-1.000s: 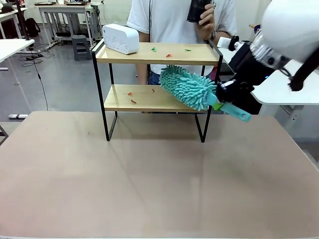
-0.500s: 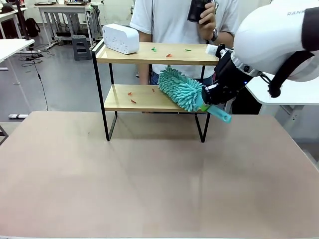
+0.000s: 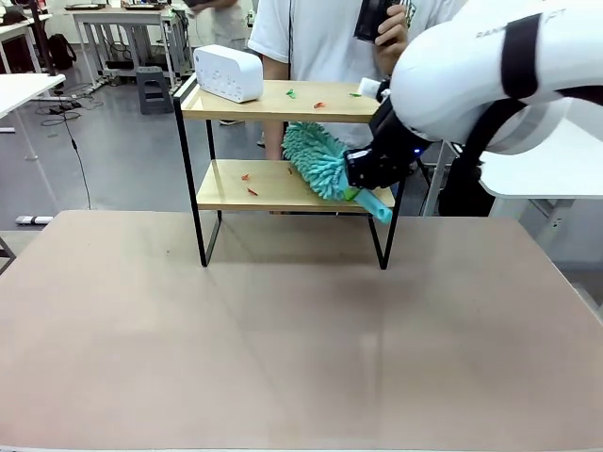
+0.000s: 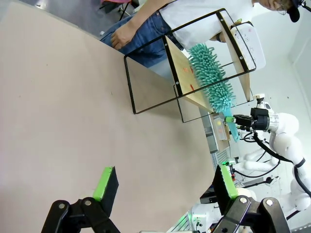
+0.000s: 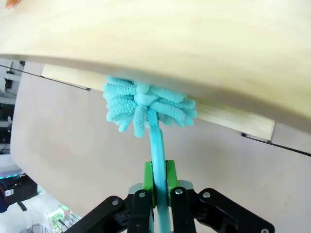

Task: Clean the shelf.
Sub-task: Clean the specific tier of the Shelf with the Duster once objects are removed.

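The shelf [image 3: 273, 104] stands at the table's far side, two light boards in a black frame. Small red and green scraps [image 3: 319, 104] lie on its top board and red scraps [image 3: 249, 184] on the lower one. My right gripper [image 3: 365, 177] is shut on the handle of a teal fluffy duster [image 3: 314, 158], whose head sits between the boards over the right part of the lower board. In the right wrist view the right gripper [image 5: 156, 183] clamps the teal handle, and the duster head [image 5: 146, 104] lies against the board's edge [image 5: 170, 48]. My left gripper [image 4: 165, 183] hangs open over the table, far from the shelf [image 4: 184, 80].
A white box-shaped device [image 3: 228, 72] sits on the left of the top board. A person [image 3: 320, 38] stands right behind the shelf with a dark object [image 3: 375, 17] in a raised hand. The brown tabletop [image 3: 283, 339] in front of the shelf is bare.
My right arm has swung left and the duster head has slid farther in between the boards, toward the middle of the lower one. The left gripper stays open.
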Controlling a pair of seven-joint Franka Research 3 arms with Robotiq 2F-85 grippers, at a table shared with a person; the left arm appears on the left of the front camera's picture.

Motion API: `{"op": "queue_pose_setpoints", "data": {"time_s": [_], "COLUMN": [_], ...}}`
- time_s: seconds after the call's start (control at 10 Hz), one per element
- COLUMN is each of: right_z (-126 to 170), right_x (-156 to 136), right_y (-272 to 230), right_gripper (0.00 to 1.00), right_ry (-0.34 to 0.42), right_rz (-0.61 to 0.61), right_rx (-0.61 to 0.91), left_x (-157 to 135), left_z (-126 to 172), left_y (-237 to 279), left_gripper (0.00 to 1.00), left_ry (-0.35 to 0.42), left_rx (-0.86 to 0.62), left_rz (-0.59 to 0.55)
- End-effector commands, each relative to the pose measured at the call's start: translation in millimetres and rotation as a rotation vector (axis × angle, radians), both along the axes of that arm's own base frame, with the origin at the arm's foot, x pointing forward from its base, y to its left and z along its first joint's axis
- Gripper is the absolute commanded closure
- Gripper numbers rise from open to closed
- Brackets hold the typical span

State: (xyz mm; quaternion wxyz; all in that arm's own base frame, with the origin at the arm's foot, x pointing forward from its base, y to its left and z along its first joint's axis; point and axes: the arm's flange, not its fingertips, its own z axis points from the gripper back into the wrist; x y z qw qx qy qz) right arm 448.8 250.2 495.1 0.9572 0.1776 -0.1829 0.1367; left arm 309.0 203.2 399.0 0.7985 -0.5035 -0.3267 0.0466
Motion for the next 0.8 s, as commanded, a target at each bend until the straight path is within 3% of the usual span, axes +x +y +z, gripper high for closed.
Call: {"op": "queue_pose_setpoints", "data": {"time_s": [0.0,0.4,0.5,0.7], "right_z": [-3,-1,-4,-8], "right_x": [2,-13,-15,-17], "right_y": [23,41,42,29], "right_gripper": [1.0,1.0,1.0,1.0], "right_ry": [0.007,0.067,0.123,0.234], "right_rz": [0.034,0.216,0.347,0.489], "right_rx": [-0.02,0.015,-0.048,-0.14], "left_x": [1,1,1,1], "left_z": [0,0,0,0], "left_y": [-1,-1,-1,-1], "left_gripper": [0.0,0.0,0.0,0.0], "left_ry": [-0.031,-0.031,-0.031,-0.031], "left_rx": [-0.009,-0.009,-0.009,-0.009], "left_rz": [0.002,0.002,0.002,0.002]}}
